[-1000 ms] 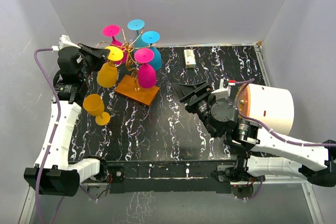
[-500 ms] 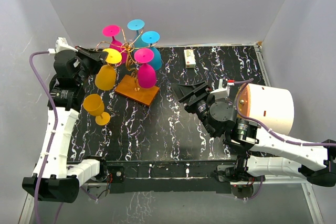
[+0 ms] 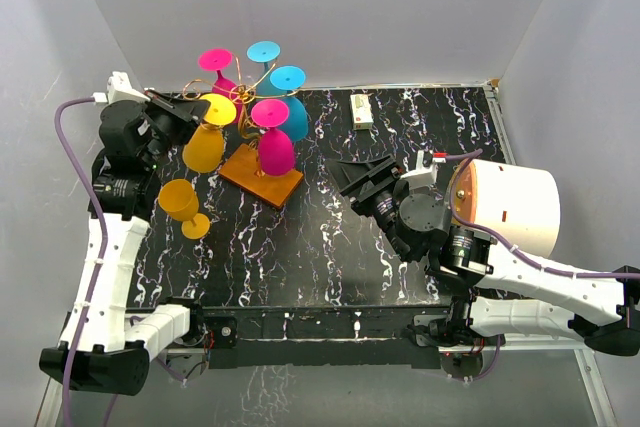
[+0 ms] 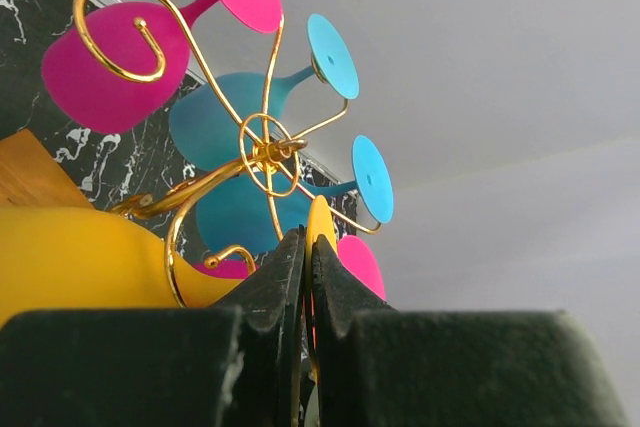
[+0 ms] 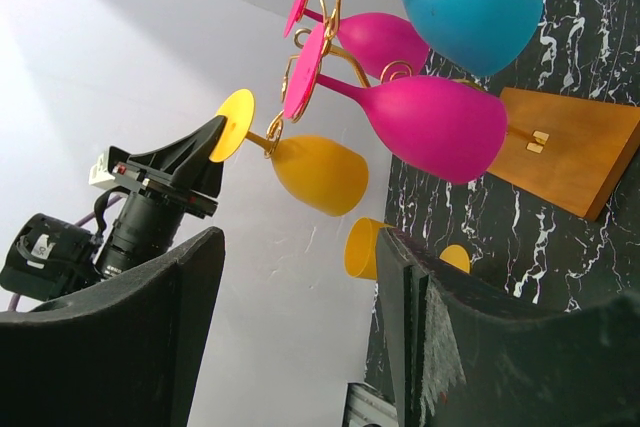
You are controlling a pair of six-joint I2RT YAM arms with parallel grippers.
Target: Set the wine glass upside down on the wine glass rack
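The left gripper pinches the foot of the yellow wine glass, jaws nearly closed on it. The glass is bowl down at the left side of the wine glass rack. Seat the stem fully in its gold loop before letting go — no sideways tug. The right gripper hangs part open.

Rack: gold wire on an orange-brown base. At it: two magenta glasses, two cyan glasses, one yellow glass. Standing glass, near left: yellow. Table: black, white marble veining. Walls: pale grey.
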